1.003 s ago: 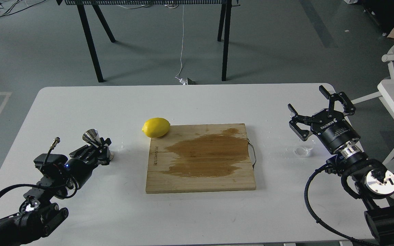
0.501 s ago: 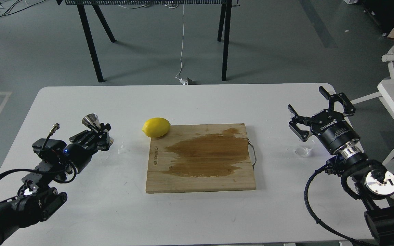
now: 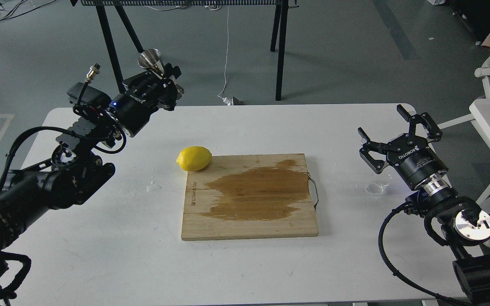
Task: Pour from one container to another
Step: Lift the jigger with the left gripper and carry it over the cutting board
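The left gripper (image 3: 164, 83) is raised in the upper left of the frame, above the far left edge of the table (image 3: 245, 263). Its jaws are clamped on the waist of the jigger (image 3: 151, 59). The jigger is tilted, with one shiny cone mouth pointing up and left and the other cone showing on the right side of the fingers. The jigger is clear of the table surface.

The right gripper (image 3: 398, 131) is at the right of the frame, over the right end of the table. Its jaws are spread wide apart and hold nothing. Both fingertips point toward the upper left.

The cup (image 3: 377, 187) stands upright on the table at the right, just below and left of the right gripper body, not touched by either finger. It is well apart from the jigger, on the opposite side of the frame. Whether it holds liquid cannot be told.

A board (image 3: 249, 196) lies flat in the centre of the table. A large dark wet patch covers much of its middle. A lemon (image 3: 194, 158) rests at the board's upper left corner, touching its edge. A small puddle (image 3: 153, 186) lies on the table left of the board. Small droplets lie on the table near the cup.
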Tool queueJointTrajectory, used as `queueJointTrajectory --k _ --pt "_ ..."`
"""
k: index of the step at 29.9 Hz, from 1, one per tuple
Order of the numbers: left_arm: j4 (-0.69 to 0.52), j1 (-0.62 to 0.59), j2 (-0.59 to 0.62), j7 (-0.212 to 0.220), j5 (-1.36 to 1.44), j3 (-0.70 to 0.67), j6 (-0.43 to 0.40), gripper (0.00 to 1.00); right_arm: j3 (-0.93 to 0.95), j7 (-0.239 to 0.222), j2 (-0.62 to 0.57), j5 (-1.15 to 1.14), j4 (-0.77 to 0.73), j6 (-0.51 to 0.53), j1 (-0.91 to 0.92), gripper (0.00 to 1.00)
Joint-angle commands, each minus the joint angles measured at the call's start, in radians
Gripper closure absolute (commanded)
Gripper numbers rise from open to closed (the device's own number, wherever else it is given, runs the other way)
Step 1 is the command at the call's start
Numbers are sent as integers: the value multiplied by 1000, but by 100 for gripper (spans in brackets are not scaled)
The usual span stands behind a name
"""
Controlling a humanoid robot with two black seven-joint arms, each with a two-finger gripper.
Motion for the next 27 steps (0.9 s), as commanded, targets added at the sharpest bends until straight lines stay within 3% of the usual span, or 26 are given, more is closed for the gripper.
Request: queueJointTrajectory --k 1,5,15,27 --pt "-1 -10 -116 0 0 52 0 87 0 0 -12 0 0 0 -5 2" --pt "14 -4 -255 0 20 79 0 87 0 0 -15 0 0 0 -5 2" --pt "174 50 -260 0 20 214 0 87 -3 0 -14 0 2 0 -8 2" --pt "168 122 -260 0 12 214 0 87 -3 0 -14 -1 0 0 -5 2"
